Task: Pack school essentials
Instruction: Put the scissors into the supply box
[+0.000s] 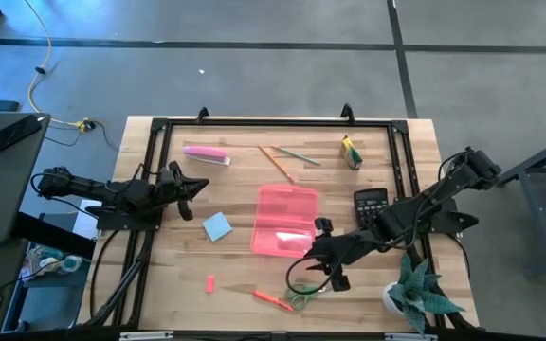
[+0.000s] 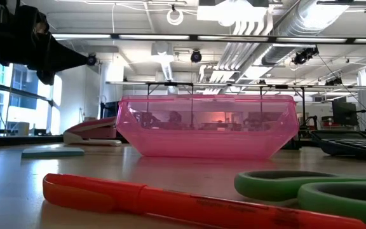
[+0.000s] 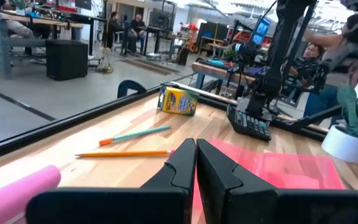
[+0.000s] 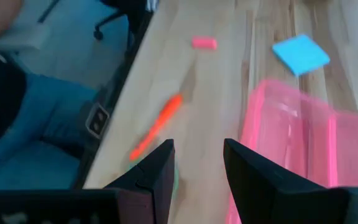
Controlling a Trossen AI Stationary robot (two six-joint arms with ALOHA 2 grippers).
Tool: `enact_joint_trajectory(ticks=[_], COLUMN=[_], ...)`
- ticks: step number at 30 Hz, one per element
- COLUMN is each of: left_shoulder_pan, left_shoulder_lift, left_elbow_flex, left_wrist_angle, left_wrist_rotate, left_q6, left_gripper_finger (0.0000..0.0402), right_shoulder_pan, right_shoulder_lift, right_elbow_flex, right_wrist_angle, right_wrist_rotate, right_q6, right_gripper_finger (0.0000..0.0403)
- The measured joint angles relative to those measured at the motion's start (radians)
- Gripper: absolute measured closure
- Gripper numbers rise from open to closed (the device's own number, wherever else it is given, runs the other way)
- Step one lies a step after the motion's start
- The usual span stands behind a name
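A pink see-through case (image 1: 282, 220) lies at the table's middle. Around it lie a light-blue note pad (image 1: 217, 225), two thin pencils (image 1: 278, 161), a yellow-green box (image 1: 351, 152), a tiny red piece (image 1: 210, 282), an orange-red pen (image 1: 271, 299) and green-handled scissors (image 1: 303, 298). My right gripper (image 4: 197, 163) hovers open above the table by the case's near right corner (image 1: 309, 260), nothing between its fingers, slanting down toward the pen (image 4: 157, 127). My left gripper (image 3: 195, 165) is shut at the table's left side (image 1: 192, 187), pointing level across the table.
A black calculator (image 1: 372, 204) sits right of the case, under my right arm. A pink oblong bar (image 1: 207, 153) lies far left. A potted plant (image 1: 415, 294) stands at the near right corner. A black frame (image 1: 273, 121) rims the table. People sit in the room beyond.
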Motion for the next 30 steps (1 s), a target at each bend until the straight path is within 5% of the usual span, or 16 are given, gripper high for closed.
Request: enact_joint_trajectory(ticks=[15,30], left_shoulder_pan=[0.0,0.0], left_shoulder_lift=[0.0,0.0], left_elbow_flex=[0.0,0.0], left_wrist_angle=[-0.024,-0.024], left_wrist_rotate=[0.0,0.0], left_q6=[0.003,0.001], left_gripper_finger=[0.0397,0.0397], right_shoulder_pan=[0.058,0.108], right_shoulder_lift=[0.29,0.449], right_elbow_flex=[0.254,0.256], right_wrist_angle=[-0.311,-0.166], right_wrist_rotate=[-0.028,-0.069], right_q6=[-0.055,-0.061], right_gripper_finger=[0.0272,0.0272])
